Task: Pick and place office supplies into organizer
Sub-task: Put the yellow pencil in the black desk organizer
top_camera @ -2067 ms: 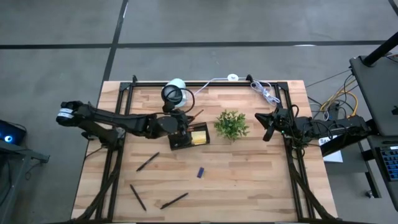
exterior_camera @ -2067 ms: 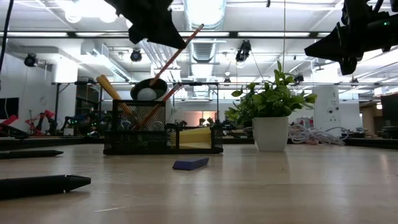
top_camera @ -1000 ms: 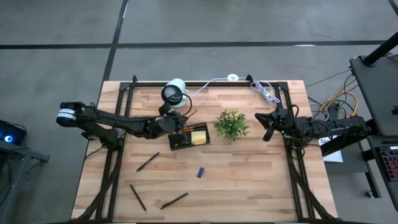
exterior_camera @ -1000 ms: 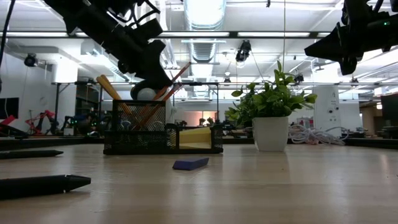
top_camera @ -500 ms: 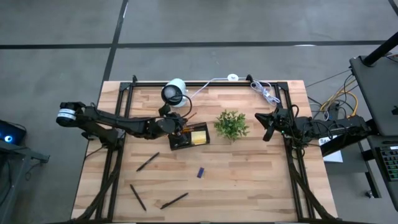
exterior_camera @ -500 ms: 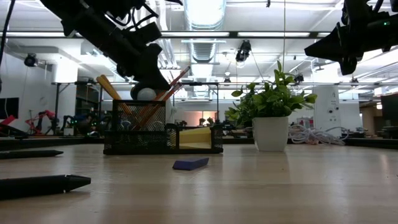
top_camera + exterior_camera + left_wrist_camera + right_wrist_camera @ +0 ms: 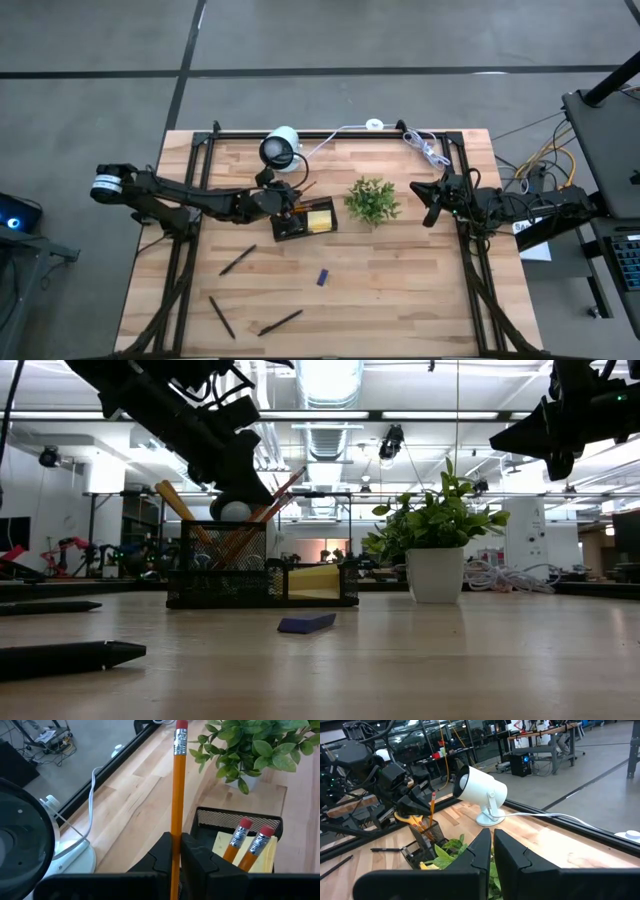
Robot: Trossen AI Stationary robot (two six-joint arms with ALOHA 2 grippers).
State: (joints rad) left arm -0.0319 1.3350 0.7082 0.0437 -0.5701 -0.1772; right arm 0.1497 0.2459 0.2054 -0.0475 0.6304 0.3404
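Your organizer (image 7: 303, 221) sits near the middle of the tabletop (image 7: 400, 290), just left of the green plant (image 7: 372, 199) and in front of the white camera-like device (image 7: 281, 148). In its mesh compartment stand two orange pencils (image 7: 248, 843) and the yellow-handled scissors (image 7: 176, 503); the yellow sticky-note pad (image 7: 314, 579) lies in the low section beside them. Your left gripper (image 7: 176, 851) hangs over the mesh compartment, jaws clenched on a third orange pencil (image 7: 178, 780), held slanted with its eraser end up. Loose on the tabletop in front of the organizer lie the small blue piece (image 7: 322, 277) and three black pens (image 7: 237, 260), (image 7: 221, 316), (image 7: 280, 322). Your right gripper (image 7: 432, 201) waits raised at the tabletop's right edge, beyond the plant, jaws closed on nothing.
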